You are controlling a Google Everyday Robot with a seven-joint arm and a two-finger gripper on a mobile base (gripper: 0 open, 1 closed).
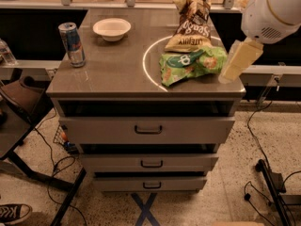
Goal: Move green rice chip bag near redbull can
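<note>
The green rice chip bag (190, 65) lies flat on the right part of the grey cabinet top (113, 69), partly inside a white ring of light. The redbull can (72, 44) stands upright at the far left edge of the top, far from the bag. My gripper (239, 60) hangs as a pale cream shape just right of the green bag, at the cabinet's right edge, below the white round arm joint (273, 13). It holds nothing that I can see.
A brown-and-tan chip bag (190, 25) leans just behind the green bag. A white shallow bowl (111, 28) sits at the back left. Three drawers (148, 130) are below the top. A chair (23, 98) stands left, cables lie on the floor.
</note>
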